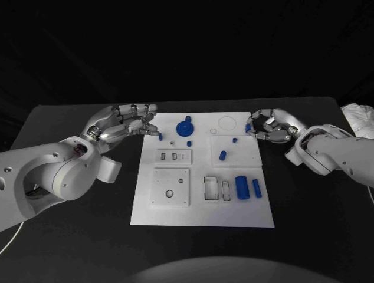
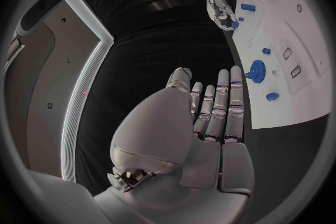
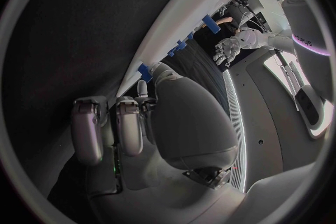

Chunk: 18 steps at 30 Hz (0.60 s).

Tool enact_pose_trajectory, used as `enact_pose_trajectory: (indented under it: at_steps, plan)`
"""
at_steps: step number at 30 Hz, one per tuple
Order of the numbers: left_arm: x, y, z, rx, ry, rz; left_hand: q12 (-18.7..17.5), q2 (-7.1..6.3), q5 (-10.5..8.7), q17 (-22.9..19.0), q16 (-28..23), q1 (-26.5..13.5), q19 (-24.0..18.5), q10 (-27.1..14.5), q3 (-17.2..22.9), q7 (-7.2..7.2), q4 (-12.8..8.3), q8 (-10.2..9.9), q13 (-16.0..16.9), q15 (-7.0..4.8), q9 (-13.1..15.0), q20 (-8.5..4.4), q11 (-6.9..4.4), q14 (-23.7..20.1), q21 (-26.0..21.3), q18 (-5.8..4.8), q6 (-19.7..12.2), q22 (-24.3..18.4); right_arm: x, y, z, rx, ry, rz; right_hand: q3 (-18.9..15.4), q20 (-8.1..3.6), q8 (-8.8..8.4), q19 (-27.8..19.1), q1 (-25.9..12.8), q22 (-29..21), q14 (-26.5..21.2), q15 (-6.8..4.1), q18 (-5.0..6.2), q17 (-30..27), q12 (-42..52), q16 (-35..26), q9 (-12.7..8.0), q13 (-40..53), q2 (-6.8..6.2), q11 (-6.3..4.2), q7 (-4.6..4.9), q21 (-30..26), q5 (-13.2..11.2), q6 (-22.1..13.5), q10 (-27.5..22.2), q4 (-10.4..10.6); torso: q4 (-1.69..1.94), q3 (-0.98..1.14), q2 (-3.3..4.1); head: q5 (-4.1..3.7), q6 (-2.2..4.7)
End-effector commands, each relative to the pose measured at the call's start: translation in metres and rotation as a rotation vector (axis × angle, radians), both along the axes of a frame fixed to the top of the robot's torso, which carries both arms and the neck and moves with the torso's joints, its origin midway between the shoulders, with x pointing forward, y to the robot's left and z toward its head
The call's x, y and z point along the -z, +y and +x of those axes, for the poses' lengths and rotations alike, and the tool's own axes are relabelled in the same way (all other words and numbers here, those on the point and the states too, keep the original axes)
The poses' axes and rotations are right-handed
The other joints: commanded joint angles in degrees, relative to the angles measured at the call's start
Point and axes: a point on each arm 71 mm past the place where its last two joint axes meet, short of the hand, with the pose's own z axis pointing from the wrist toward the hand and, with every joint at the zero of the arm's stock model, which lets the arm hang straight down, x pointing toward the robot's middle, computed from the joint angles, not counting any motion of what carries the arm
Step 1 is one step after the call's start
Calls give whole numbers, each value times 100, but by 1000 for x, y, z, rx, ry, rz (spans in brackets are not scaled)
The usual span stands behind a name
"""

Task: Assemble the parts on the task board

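Hands are sitting at the two far corners of the task board point(image 1: 202, 218), one on each side. The left hand point(image 1: 123, 122) is hovering just off the board's far left edge, and the left wrist view is showing its fingers point(image 2: 225, 102) lying straight and side by side, holding nothing. Nearest to it, a small blue peg point(image 1: 160, 137) is standing on the board just beside its fingertips, and a round blue gear point(image 1: 184, 128) is sitting a little further inward. The right hand point(image 1: 269, 125) is resting at the board's far right edge with its fingers curled inward; a small blue part point(image 1: 248, 127) is showing right at its fingertips, but whether the hand is pinching it or merely touching it cannot be told. Between the two hands, further blue pegs point(image 1: 223, 155) are lying on the board's middle. Well away from both hands, toward the robot, two blue cylinders point(image 1: 241, 188) are lying side by side near the right edge, beside rectangular slots point(image 1: 212, 188).
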Motion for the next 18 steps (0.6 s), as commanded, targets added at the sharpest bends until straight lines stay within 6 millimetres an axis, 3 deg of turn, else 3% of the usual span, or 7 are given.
enact_pose_trajectory:
  at_steps: [1,9,18]
  plan:
    - [-1,-3,-2,27,0,-8,30,-4,23,-6,40,51,-37,-11,39,24,1,21,-10,13,-4,-4,46,-46,13,23,-18,9,2,0,0,5,2,-16,20,10,109,316,66,1384,598,5,-33,1508,22,20,54,1506,0,1,-2,-35,83,38,617,-45,0,2,0,2,-7]
    - [-1,-2,-1,25,0,-6,30,-4,23,-6,40,51,-37,-11,39,24,1,21,-10,13,-4,-4,46,-46,13,23,-18,9,3,1,0,9,7,-18,53,9,349,311,76,1382,598,8,-31,1508,22,20,182,1506,35,0,-3,-40,180,52,617,-92,-2,2,0,4,-10]
    - [0,-2,-1,26,2,-6,30,-4,23,-6,40,51,-37,-11,39,24,1,21,-10,13,-4,-4,46,-46,13,23,-18,9,4,3,1,4,11,-17,40,11,397,312,45,1382,598,8,-32,1508,22,20,205,1506,12,2,-2,-39,86,-4,617,-96,0,3,1,11,-33]
